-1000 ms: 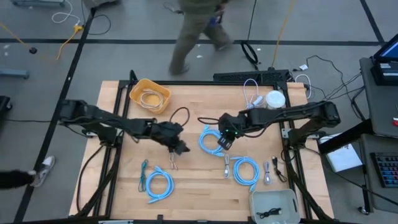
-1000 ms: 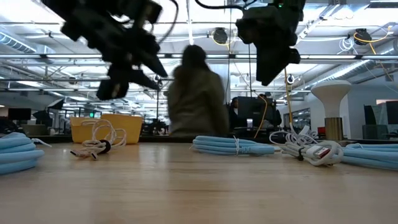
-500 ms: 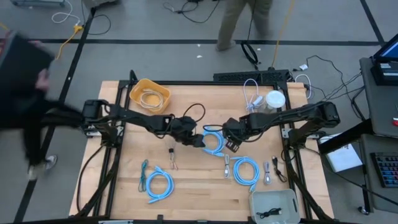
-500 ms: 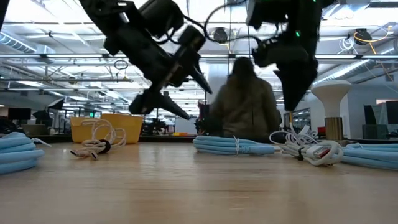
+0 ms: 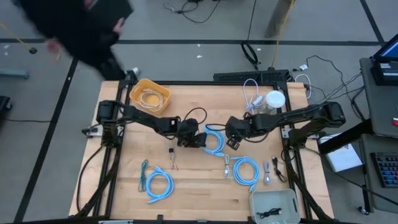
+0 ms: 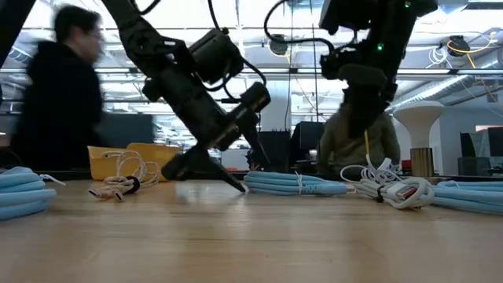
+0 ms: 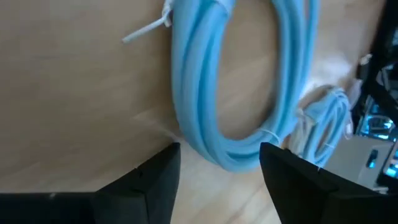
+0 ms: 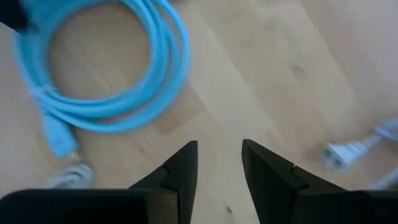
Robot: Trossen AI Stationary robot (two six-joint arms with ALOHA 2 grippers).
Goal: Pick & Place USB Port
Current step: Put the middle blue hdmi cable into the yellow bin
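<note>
A: Jaws first. The left gripper (image 7: 219,163) stands with its fingers (image 7: 152,180) well apart, nothing between them; the blue coiled cable (image 7: 249,93) lies on the wood just ahead of the tips.

B: And the right gripper (image 8: 219,163)?

A: A narrow gap between its fingers, empty. Bare wood shows through the gap. A blue cable coil (image 8: 106,68) lies ahead of it, and a small white plug (image 8: 345,152) off to one side.

B: Where do they sit on the table (image 5: 205,193)?

A: Overhead, the left gripper (image 5: 198,138) is low at mid-table, at the edge of that blue coil (image 5: 214,142). The right gripper (image 5: 232,140) is just on the coil's other side. The level view has the left gripper (image 6: 236,177) angled down, tips near the wood.

B: Other items?

A: Second blue coil (image 5: 245,171) and third (image 5: 158,185) toward the front edge. Yellow bin (image 5: 150,94) at the back left corner, holding a pale cord. Grey tray (image 5: 273,204) at the front right. A person in dark clothing (image 5: 81,28) beyond the table.
</note>
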